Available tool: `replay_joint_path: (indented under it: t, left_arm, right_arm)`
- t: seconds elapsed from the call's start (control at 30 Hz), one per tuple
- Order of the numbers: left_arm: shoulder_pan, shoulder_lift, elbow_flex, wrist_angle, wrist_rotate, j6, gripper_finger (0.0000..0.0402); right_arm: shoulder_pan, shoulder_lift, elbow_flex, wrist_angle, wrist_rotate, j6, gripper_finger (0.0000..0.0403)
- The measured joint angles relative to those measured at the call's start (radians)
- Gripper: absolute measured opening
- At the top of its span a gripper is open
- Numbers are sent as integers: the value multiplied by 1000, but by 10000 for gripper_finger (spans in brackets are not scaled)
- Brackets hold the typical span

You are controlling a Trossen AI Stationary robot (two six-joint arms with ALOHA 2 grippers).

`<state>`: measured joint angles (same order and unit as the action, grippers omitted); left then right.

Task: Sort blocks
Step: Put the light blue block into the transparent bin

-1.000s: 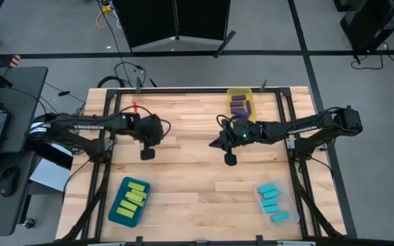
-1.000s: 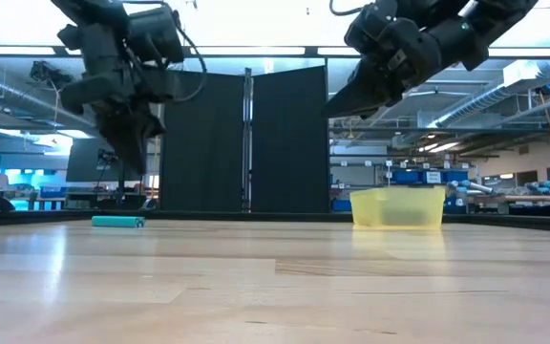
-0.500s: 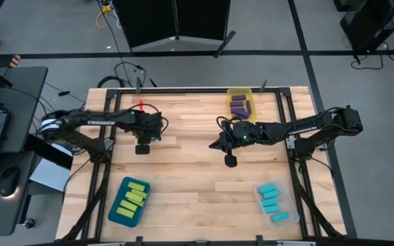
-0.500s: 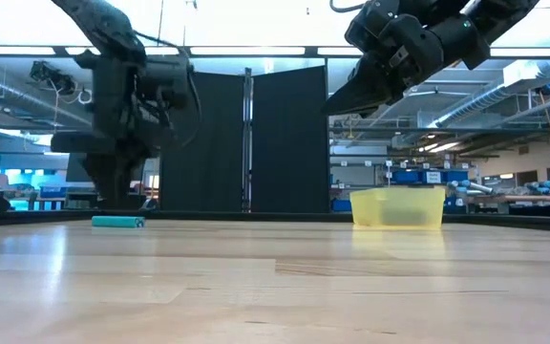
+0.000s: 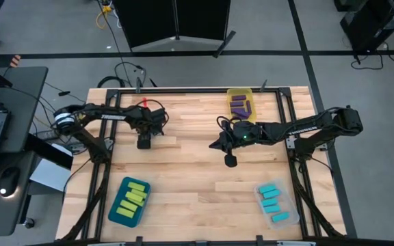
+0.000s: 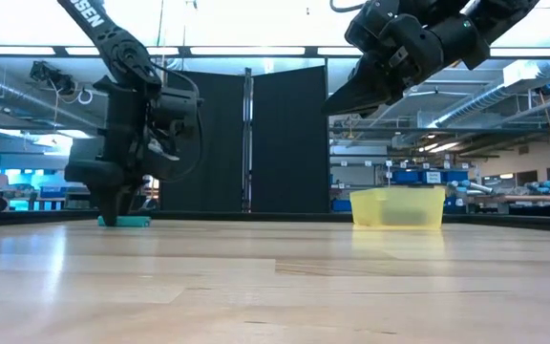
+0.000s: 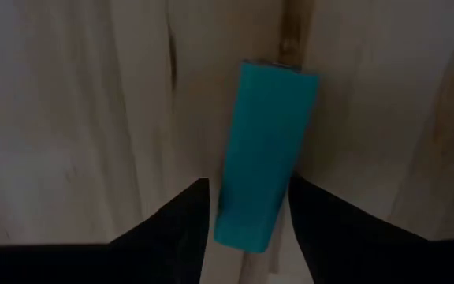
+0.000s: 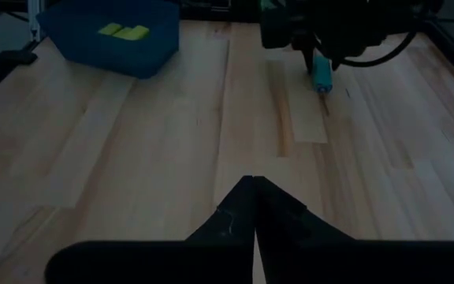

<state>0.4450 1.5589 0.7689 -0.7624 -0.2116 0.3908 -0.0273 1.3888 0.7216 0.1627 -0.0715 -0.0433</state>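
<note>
A cyan block (image 7: 266, 150) lies flat on the wooden table near its far left; it also shows in the low view (image 6: 139, 221) and the right wrist view (image 8: 320, 79). My left gripper (image 7: 247, 189) is down over it (image 5: 143, 143), open, one finger on each long side of the block's near end; I cannot tell whether they touch it. My right gripper (image 5: 230, 160) hangs shut and empty above the table's middle right (image 6: 337, 103).
A yellow bin (image 5: 241, 92) with purple blocks stands at the far edge. A teal bin (image 5: 117, 213) with lime blocks sits at the near left, and a clear bin (image 5: 287, 199) with cyan blocks at the near right. A small red object (image 5: 141, 104) lies far left.
My left gripper has gone toward the table's far edge and come down from well above the table onto the cyan block, its fingers now apart on either side of it. The block has stayed where it lay.
</note>
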Motion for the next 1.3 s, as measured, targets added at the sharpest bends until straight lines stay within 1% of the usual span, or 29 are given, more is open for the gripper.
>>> replay_joint_path:
  t: [0.13, 0.23, 0.3, 0.43, 0.53, 0.63, 0.8, 0.87, 0.97, 1.07, 1.13, 1.23, 1.3]
  left_arm:
    - [2, 1, -1, 3, 25, 0, 182]
    - [6, 1, -1, -1, 109, -5, 172]
    - [4, 2, -2, -2, 153, -6, 159]
    - [3, 2, -2, -2, 199, -14, 127]
    - [0, 2, -2, -1, 238, -27, 109]
    - [-9, 2, -2, 4, 285, -30, 107]
    - [-69, -4, 18, 3, 299, -43, 107]
    - [-101, -14, 26, 29, 313, -66, 107]
    - [-156, -39, 33, 151, 339, -122, 107]
    - [-223, -45, 21, 311, 311, -197, 107]
    - [-280, -45, 11, 454, 267, -235, 107]
    - [-363, -44, -7, 674, 143, -294, 107]
    - [-409, -44, -14, 803, 76, -329, 107]
  right_arm:
    - [0, 0, 0, 0, 0, 0, 18]
    - [1, 0, 0, -2, 0, 0, 21]
    - [6, 0, 0, -6, 0, 0, 21]
    - [34, 0, 0, -33, 0, 1, 21]
    - [62, 0, 0, -55, 13, 33, 21]
    - [94, 0, 0, -64, 64, 74, 21]
    - [146, 0, 0, -70, 90, 100, 21]
    - [168, 0, 0, -83, 121, 106, 21]
    - [193, 0, 0, -114, 209, 169, 21]
    - [212, 0, -16, -84, 302, 273, 21]
    - [226, -1, -44, -45, 359, 339, 21]
    - [239, 0, -72, -6, 428, 449, 21]
    - [250, 0, -75, 2, 501, 489, 21]
